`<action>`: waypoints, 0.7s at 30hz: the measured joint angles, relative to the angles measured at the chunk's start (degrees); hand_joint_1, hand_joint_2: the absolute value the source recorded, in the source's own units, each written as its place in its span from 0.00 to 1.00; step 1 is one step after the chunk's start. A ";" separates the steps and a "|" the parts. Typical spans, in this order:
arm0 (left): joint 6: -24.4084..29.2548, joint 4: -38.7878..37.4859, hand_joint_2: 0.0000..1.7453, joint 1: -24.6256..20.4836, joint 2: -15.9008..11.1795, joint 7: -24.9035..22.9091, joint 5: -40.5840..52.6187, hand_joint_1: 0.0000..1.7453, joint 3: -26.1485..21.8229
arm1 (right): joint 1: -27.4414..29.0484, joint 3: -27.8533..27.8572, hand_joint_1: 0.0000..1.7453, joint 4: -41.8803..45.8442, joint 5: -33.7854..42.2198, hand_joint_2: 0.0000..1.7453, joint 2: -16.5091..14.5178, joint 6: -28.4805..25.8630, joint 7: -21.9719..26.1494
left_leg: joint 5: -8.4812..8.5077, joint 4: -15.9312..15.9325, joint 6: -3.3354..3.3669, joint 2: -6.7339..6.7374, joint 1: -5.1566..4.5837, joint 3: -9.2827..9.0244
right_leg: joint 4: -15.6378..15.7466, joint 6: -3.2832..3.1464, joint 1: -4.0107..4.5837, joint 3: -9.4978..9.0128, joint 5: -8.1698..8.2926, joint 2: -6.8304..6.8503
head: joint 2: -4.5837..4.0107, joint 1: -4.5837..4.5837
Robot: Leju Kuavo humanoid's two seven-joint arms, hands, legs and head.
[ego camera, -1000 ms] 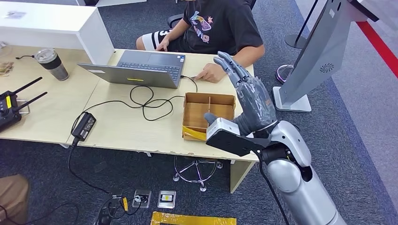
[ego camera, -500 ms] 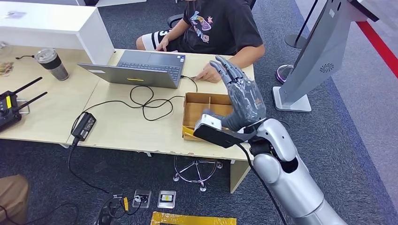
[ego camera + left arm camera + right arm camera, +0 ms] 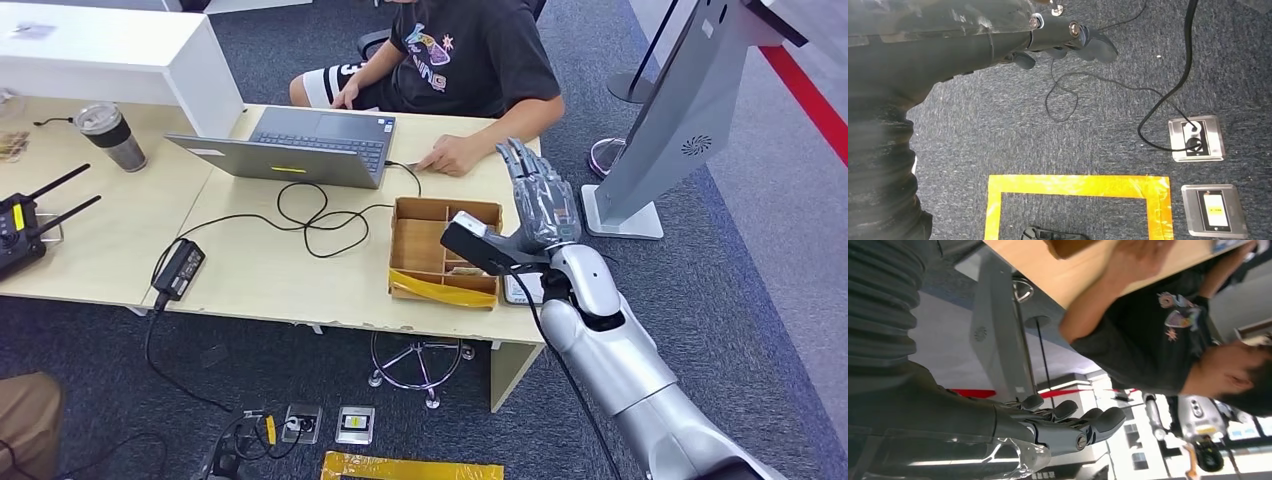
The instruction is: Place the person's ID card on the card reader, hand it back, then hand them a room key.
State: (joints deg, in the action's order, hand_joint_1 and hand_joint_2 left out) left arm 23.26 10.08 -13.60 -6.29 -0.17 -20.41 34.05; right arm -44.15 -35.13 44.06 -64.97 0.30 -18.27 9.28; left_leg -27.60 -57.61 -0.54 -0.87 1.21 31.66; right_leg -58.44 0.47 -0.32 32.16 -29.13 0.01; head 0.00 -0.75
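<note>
My right hand is raised over the table's right end, just past the right wall of the cardboard box. Its fingers are stretched out and apart, and it holds nothing. In the right wrist view the same hand is empty, with the person beyond it. The person sits across the table, one hand resting on the tabletop near the box. A flat pale device, possibly the card reader, lies by the box, partly hidden by my arm. My left hand hangs over the floor, empty.
A laptop, looped cables and a power brick lie on the table. A cup and a radio unit sit to the left. A grey kiosk stand rises at the right. The floor has sockets and yellow tape.
My right hand has swung from above the box's front to its right side, farther across the table, and sits lower. The person's resting hand has not moved.
</note>
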 joint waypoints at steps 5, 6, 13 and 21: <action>0.04 -0.01 1.00 0.01 0.01 0.00 -0.07 0.00 0.00 | -0.93 0.45 0.00 -7.95 0.00 1.00 -0.03 0.14 -0.79 | 0.00 -0.01 0.00 0.01 0.00 0.02 | 0.00 0.00 0.00 0.03 0.00 -0.02 | 0.00 0.02; 0.05 -0.01 1.00 0.03 0.01 0.00 -0.11 0.00 0.00 | -0.97 0.55 0.00 -8.96 -0.11 1.00 -0.03 0.46 -0.93 | 0.00 -0.01 0.00 0.01 0.00 0.03 | 0.00 0.00 0.00 0.05 0.00 -0.02 | 0.00 0.02; 0.06 -0.02 1.00 0.05 -0.01 0.00 -0.16 0.00 0.00 | -0.55 0.69 0.00 -13.04 -0.96 1.00 -0.32 2.03 -1.51 | 0.00 0.00 0.00 0.02 0.01 0.08 | -0.01 -0.01 0.01 0.11 0.00 -0.04 | 0.00 0.03; 0.08 -0.02 1.00 0.07 -0.01 0.00 -0.27 0.00 0.00 | -0.44 0.72 0.00 -15.45 -1.02 1.00 -0.68 2.43 -1.55 | 0.00 0.00 0.00 0.02 0.00 0.09 | 0.00 -0.01 0.00 0.11 0.00 -0.05 | 0.00 0.02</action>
State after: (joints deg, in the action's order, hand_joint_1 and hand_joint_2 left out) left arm 23.34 10.05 -13.54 -6.30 -0.17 -20.68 34.05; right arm -44.59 -34.41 28.61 -65.99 -0.39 -15.85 7.74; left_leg -27.60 -57.62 -0.54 -0.85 1.21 31.75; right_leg -58.44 0.46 -0.32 32.27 -29.12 -0.04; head 0.00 -0.73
